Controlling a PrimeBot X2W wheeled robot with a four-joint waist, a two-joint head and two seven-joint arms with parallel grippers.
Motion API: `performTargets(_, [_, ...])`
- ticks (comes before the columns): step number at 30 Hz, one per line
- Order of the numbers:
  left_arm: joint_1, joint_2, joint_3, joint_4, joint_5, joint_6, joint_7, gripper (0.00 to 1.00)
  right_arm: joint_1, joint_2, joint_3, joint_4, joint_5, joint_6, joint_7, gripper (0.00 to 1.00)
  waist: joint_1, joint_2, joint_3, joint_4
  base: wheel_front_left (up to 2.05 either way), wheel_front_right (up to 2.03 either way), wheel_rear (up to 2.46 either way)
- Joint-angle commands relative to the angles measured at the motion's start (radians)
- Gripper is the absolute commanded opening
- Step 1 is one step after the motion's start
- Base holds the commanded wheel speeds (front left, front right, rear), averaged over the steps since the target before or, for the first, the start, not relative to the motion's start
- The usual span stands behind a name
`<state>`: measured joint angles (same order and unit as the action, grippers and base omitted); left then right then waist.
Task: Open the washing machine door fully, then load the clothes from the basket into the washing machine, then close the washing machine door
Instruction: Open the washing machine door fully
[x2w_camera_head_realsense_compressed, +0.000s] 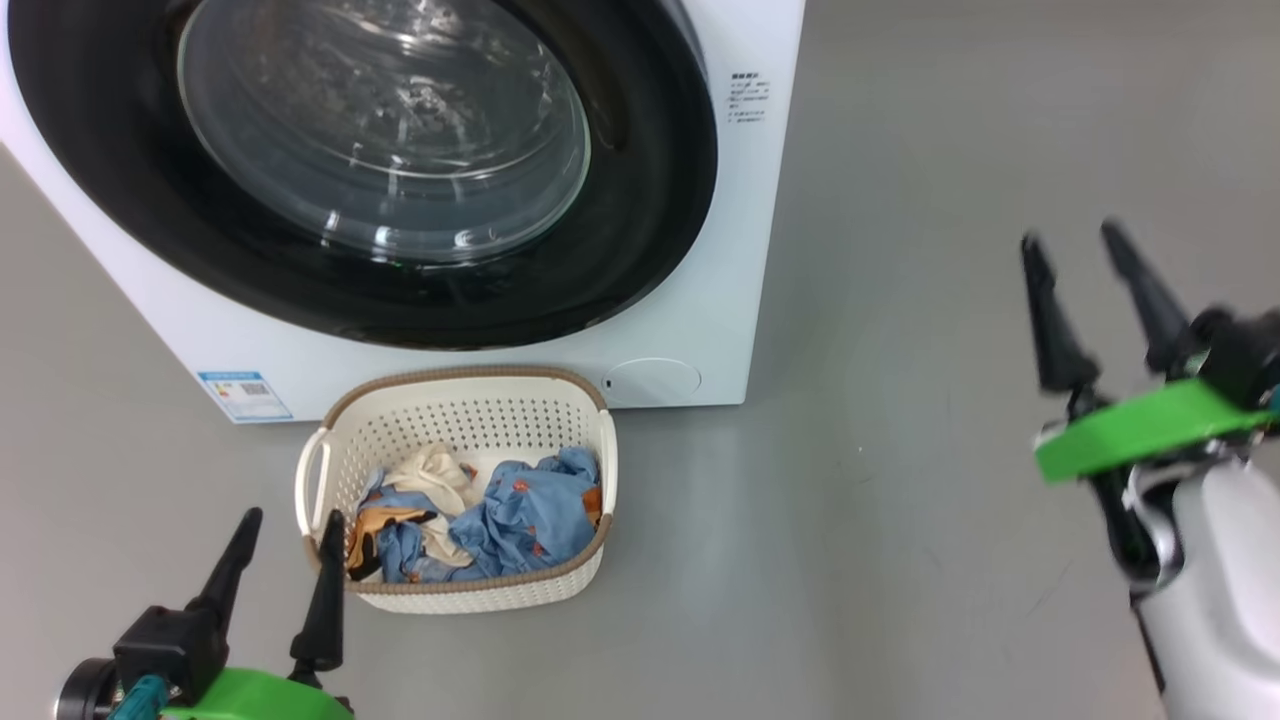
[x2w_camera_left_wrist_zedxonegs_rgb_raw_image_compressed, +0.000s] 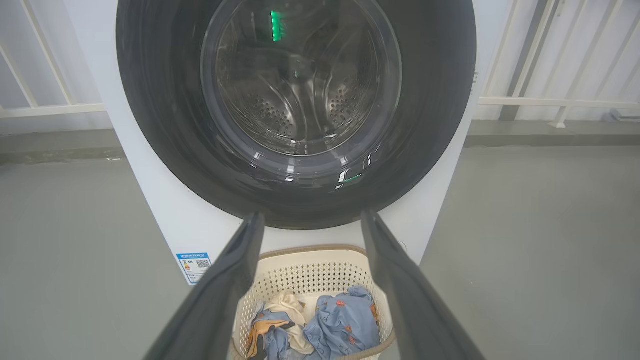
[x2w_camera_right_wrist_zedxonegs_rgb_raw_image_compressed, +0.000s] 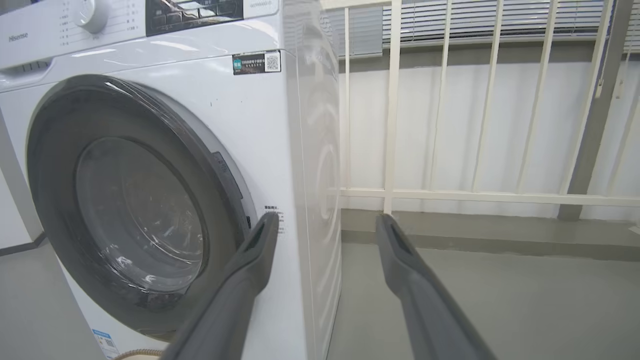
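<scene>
Above grey floor (x2w_camera_head_realsense_compressed: 900, 480), left fingers (x2w_camera_head_realsense_compressed: 323, 590) spread beside basket (x2w_camera_head_realsense_compressed: 470, 425); right fingers (x2w_camera_head_realsense_compressed: 1052, 330) spread, raised.

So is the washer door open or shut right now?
Slightly open. The door stands a little off the washer front with a gap at its right rim, and the drum is seen through its glass.

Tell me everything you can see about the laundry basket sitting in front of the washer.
The basket is a small, cream, plastic-looking tub with rows of round holes in its walls, a brown woven-look rim and a white side handle. It stands upright on the grey floor, close in front of the washing machine. Crumpled clothes, blue, cream and orange-brown, lie in its bottom.
</scene>
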<state>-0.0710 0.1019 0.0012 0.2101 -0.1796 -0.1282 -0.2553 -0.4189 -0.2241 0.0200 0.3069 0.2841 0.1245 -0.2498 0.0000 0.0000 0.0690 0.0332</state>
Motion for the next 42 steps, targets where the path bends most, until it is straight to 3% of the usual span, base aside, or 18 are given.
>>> performTargets(1, [-0.030, 0.012, 0.025, -0.030, 0.009, -0.002, -0.006, 1.00, -0.068, -0.014, 0.018, -0.030, 0.024, 0.006, -0.012, 1.00, 0.0000, 0.0000, 0.017, 0.012, 0.00, 0.00, 0.00])
performTargets(5, [-0.043, 0.008, 0.016, -0.038, 0.011, -0.002, -0.006, 1.00, -0.159, -0.012, 0.002, -0.028, 0.086, 0.006, -0.012, 1.00, 0.0000, 0.0000, 0.042, 0.023, 0.00, 0.00, 0.00])
performTargets(7, [-0.059, 0.012, 0.008, -0.038, 0.009, -0.002, -0.006, 1.00, -0.223, 0.014, -0.044, -0.009, 0.192, 0.006, -0.012, 1.00, 0.0000, 0.0000, 0.062, 0.032, 0.00, 0.00, 0.00])
performTargets(8, [-0.064, 0.012, 0.005, -0.038, 0.008, -0.002, -0.006, 1.00, -0.244, 0.026, -0.064, 0.004, 0.239, 0.006, -0.012, 0.83, 0.0000, 0.0000, 0.068, 0.035, 0.00, 0.00, 0.00])
performTargets(9, [-0.070, 0.011, 0.002, -0.038, 0.008, -0.002, -0.006, 1.00, -0.264, 0.040, -0.088, 0.019, 0.291, 0.006, -0.012, 0.48, 0.0000, 0.0000, 0.074, 0.039, 0.00, 0.00, 0.00])
performTargets(10, [-0.075, 0.011, -0.001, -0.039, 0.008, -0.002, -0.006, 1.00, -0.283, 0.049, -0.108, 0.035, 0.338, 0.006, -0.010, 0.00, 0.0000, 0.0000, 0.080, 0.042, 0.00, 0.00, 0.00])
performTargets(19, [-0.121, 0.011, -0.018, -0.046, 0.004, -0.002, -0.006, 1.00, -0.429, 0.093, -0.255, 0.156, 0.660, 0.006, 0.072, 0.00, 0.0000, 0.0000, 0.140, 0.077, 0.00, 0.00, 0.00])
performTargets(32, [-0.176, -0.010, -0.042, -0.055, -0.005, -0.002, -0.006, 1.00, -0.614, 0.090, -0.351, 0.363, 0.821, 0.006, 0.272, 0.00, 0.0000, 0.0000, 0.234, 0.144, 0.00, 0.00, 0.00])
performTargets(42, [-0.227, -0.031, -0.067, -0.060, -0.014, -0.002, -0.006, 1.00, -0.763, 0.098, -0.349, 0.483, 0.817, 0.006, 0.428, 0.00, 0.0000, 0.0000, 0.316, 0.184, 0.00, 0.00, 0.00])
